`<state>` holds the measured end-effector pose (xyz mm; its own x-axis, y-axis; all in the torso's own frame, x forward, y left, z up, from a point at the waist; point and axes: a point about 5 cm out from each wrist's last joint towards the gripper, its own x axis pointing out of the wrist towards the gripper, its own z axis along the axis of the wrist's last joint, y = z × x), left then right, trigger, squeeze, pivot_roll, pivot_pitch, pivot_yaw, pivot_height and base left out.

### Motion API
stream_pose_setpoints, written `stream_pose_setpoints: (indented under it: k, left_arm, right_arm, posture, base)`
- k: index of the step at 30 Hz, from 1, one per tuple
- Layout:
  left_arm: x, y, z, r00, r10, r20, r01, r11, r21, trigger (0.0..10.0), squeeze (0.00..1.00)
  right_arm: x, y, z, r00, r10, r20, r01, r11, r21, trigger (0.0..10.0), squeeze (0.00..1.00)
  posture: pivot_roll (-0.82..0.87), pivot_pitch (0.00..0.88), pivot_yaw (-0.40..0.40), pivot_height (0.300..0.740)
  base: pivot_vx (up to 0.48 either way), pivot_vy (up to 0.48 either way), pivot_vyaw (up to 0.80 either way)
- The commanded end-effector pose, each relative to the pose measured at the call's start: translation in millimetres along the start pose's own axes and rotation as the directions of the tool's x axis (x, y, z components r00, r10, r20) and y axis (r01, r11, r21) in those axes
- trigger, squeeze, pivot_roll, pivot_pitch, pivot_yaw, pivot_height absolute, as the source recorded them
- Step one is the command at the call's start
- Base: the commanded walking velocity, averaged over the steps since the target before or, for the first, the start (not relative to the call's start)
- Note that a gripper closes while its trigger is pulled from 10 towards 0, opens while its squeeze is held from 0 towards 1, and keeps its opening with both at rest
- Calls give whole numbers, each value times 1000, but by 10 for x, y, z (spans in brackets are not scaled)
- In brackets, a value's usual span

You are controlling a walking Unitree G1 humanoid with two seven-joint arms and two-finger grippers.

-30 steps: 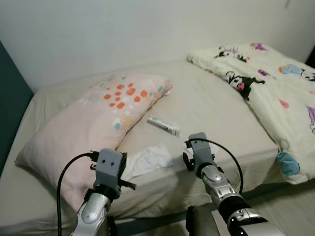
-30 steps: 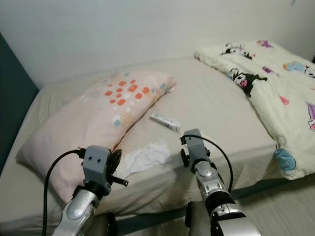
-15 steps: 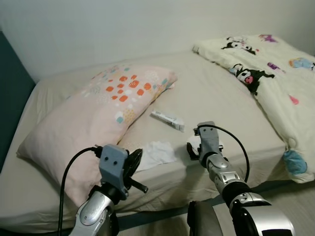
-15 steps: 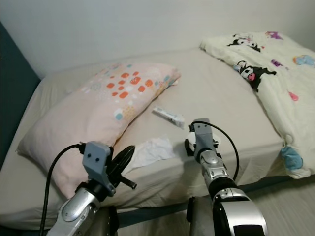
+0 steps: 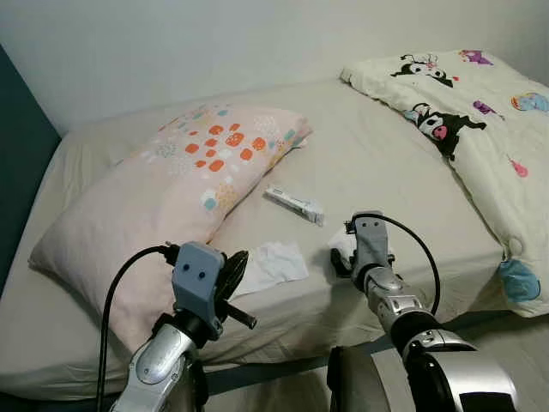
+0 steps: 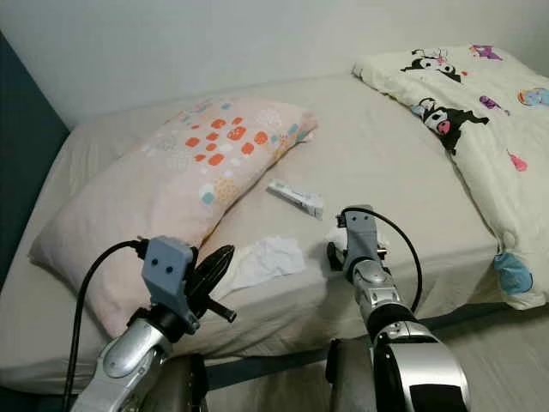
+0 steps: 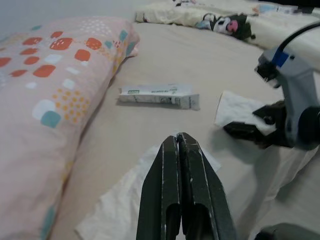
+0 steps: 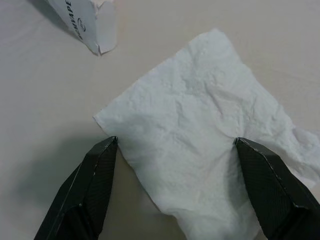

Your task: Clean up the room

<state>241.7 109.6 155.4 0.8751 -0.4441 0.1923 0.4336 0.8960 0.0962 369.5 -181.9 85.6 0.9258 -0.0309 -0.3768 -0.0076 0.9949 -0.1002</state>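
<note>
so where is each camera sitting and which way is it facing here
Left and right eye views: on the head, looking down at the bed, both silver arms in the foreground.
Left wrist view: along the shut left gripper toward a tissue and a tube.
Right wrist view: down between the open right gripper fingers onto a second tissue.
Shared: the left wrist view also shows the right gripper at that second tissue.

Legible text, as I read it from the feeds: one item only. The small white carton (image 8: pixel 82 22) lying on the bed sheet (image 5: pixel 386 163) carries dark capitals, partly cut off; I make out "…VAPE" plus a small round mark beside it. Green print on its long face (image 7: pixel 155 91) is too small to read.
</note>
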Motion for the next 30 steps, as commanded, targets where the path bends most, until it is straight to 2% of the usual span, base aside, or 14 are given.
stream_pose_setpoints:
  k: [1, 3, 4, 5, 6, 7, 24, 29, 30]
  left_arm:
    - [-23, 53, 5, 1000, 12, -8, -11, 999, 35, 10000, 0]
    - [-19, 58, 5, 1000, 12, -9, -12, 999, 35, 10000, 0]
    - [-9, 60, 3, 1000, 9, -12, -8, 999, 37, 10000, 0]
    - [-9, 60, 3, 1000, 9, -12, -8, 999, 37, 10000, 0]
    - [-5, 57, -1, 1000, 7, -15, -6, 999, 37, 10000, 0]
    - [-1, 52, -4, 1000, 3, -17, -2, 999, 38, 10000, 0]
    - [45, 51, -25, 1000, -6, -22, 7, 999, 43, 10000, 0]
    - [53, 100, -56, 1000, 20, -23, -19, 999, 42, 10000, 0]
    - [49, 121, -75, 999, 35, -27, -34, 999, 42, 10000, 0]
  right_arm:
    - [-8, 28, -108, 998, 18, -61, -18, 1000, -6, 10000, 0]
    - [-7, 32, -103, 998, 21, -61, -22, 1000, -8, 10000, 0]
    - [-5, 41, -95, 998, 30, -59, -30, 1000, -6, 4941, 0]
    - [-5, 41, -95, 998, 30, -59, -30, 1000, -6, 4941, 0]
    - [-5, 45, -93, 998, 33, -59, -33, 999, -5, 2863, 0]
    - [-4, 50, -91, 998, 38, -57, -38, 999, -1, 0, 0]
    - [-1, 47, -64, 997, 57, -47, -56, 998, 5, 0, 0]
    - [10, 134, 38, 994, 107, 4, -107, 993, 50, 0, 0]
    - [12, 177, 66, 992, 127, 22, -128, 990, 62, 0, 0]
  posture:
    - [140, 237, 10, 556]
    - [139, 235, 11, 556]
    - [138, 234, 11, 556]
    - [138, 234, 11, 556]
    - [137, 231, 11, 556]
    - [136, 228, 11, 556]
    - [111, 186, 5, 556]
    - [93, 160, 2, 556]
    - [75, 133, 2, 556]
  base:
    - [0, 0, 0]
    - [0, 0, 0]
    - [0, 0, 0]
    - [0, 0, 0]
    - [0, 0, 0]
    - [0, 0, 0]
    - [0, 0, 0]
    - [0, 0, 0]
    - [0, 0, 0]
